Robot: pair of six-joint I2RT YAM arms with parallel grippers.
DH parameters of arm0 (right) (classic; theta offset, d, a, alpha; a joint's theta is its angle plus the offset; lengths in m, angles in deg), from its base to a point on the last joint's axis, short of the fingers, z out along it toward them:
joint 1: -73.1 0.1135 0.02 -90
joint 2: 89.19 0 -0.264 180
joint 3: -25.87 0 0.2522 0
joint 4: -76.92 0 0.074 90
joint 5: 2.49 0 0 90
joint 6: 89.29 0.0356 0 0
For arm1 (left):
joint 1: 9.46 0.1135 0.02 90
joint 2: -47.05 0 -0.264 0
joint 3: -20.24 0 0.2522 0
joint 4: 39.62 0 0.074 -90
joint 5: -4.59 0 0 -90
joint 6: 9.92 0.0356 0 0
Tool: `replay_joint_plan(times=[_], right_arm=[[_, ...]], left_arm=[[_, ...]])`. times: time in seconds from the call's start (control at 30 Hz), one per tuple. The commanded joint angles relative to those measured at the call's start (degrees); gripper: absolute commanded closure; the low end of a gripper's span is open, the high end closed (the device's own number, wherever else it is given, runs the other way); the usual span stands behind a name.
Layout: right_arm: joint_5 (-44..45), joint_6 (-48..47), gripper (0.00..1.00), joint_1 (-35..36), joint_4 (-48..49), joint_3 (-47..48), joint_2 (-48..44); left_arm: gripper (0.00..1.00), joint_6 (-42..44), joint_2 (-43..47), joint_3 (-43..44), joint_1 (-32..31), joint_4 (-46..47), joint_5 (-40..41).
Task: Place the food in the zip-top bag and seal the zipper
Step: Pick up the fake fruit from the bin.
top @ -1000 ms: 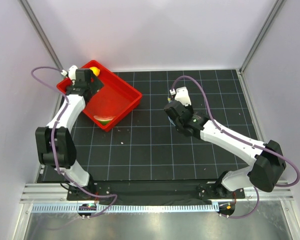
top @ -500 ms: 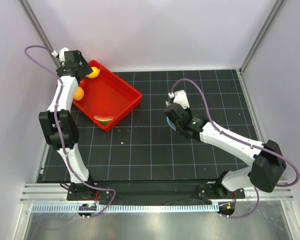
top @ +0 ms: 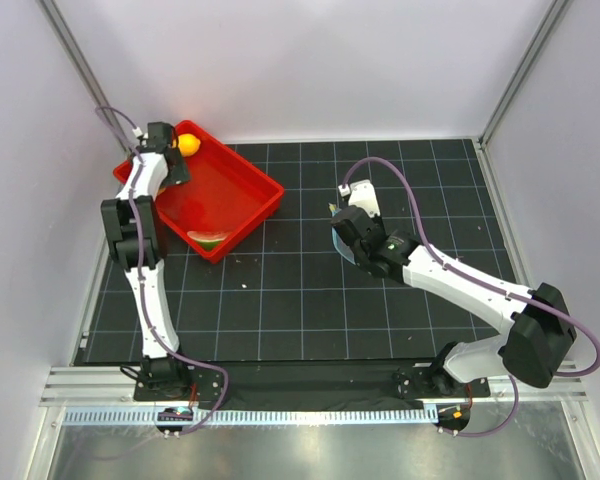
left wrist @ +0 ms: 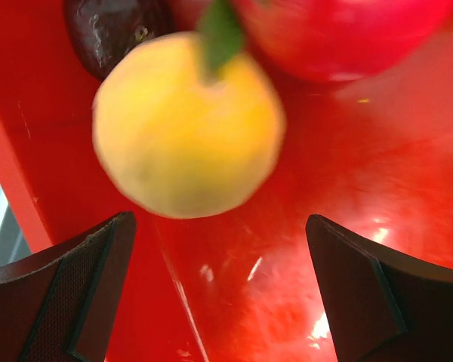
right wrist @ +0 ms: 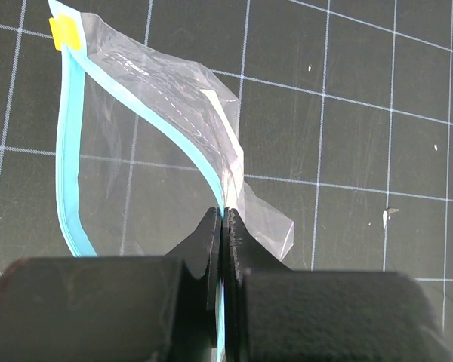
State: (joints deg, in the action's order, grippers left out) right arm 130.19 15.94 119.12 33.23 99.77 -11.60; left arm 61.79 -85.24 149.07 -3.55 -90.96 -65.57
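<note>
Zip-top bag (right wrist: 166,90) pinched at zipper (right wrist: 63,151) by right jaws; left jaws spread near lemon (left wrist: 187,124).

Place: robotics lab; a closed-in test cell
Walls: plain white panels (top: 310,60) on three sides; aluminium posts (top: 525,65) at the corners
Bench: bench (top: 310,300) under a black mat with a white grid; slotted cable duct (top: 310,415) along the near edge
Rig: left arm (top: 130,225) and right arm (top: 460,285) bolted side by side; purple cable (top: 412,205) looping free
Props: glossy toy fruit (top: 187,144) in a red plastic tray (top: 230,190)

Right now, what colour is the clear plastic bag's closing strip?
The closing strip is teal-blue, seen best in the right wrist view.
</note>
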Motion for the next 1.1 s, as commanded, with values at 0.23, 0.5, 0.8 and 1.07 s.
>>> replay_joint_plan(times=[0.23, 0.5, 0.8, 1.07], right_arm=[[0.2, 0.5, 0.99, -0.1, 2.3, -0.5, -3.0], [-0.7, 0.4, 0.99, -0.1, 2.6, -0.5, -2.8], [-0.4, 0.2, 0.99, -0.1, 2.9, -0.8, -3.6], [0.2, 0.0, 0.99, -0.1, 3.0, -0.5, -3.1]], left_arm=[[0.00, 4.1, -2.1, 5.1, 1.0, -1.9, 8.1], [0.00, 4.0, -2.3, 6.0, 1.9, 1.7, 6.9], [0.00, 5.4, -7.9, 11.7, 2.3, 0.8, 7.9], [0.38, 3.7, -9.0, 13.0, 2.4, 0.0, 4.8]])
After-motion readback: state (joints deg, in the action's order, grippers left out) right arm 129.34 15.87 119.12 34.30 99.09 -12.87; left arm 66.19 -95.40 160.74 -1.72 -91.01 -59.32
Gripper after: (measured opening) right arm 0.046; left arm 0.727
